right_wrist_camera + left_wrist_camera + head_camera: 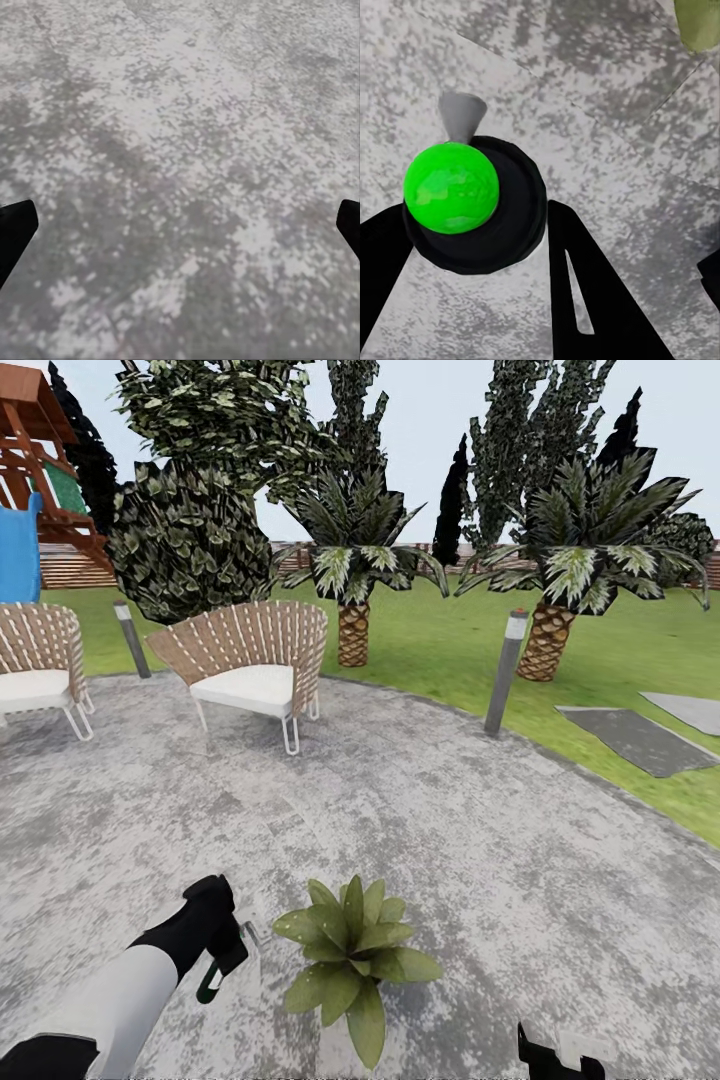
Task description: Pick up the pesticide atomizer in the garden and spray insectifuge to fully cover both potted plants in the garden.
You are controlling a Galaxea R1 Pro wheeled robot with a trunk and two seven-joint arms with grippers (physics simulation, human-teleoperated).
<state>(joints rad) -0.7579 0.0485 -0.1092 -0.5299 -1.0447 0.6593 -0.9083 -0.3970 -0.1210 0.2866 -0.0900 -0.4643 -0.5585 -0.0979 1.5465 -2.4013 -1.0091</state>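
One potted plant (350, 952), a low rosette of pointed green leaves, sits on the grey patio (480, 830) just ahead of me. A few pale specks of insectifuge show on its left leaves. To its left, my left gripper (222, 948) is shut on the pesticide atomizer (211, 980), with its pale head toward the plant. In the left wrist view the atomizer (451, 187) appears as a bright green round body with a grey nozzle, between my black fingers (585, 292). A leaf tip (701, 22) lies at that view's corner. My right gripper (560, 1055) hangs low at the right, open (180, 229) over bare paving.
Two wicker chairs (255, 655) (35, 660) stand at the patio's far left. Grey bollard lamps (506, 670) (132, 638) mark its edge. Beyond are lawn, palms (350, 620) (550, 630), a dark bush (185, 540) and stepping stones (640, 740).
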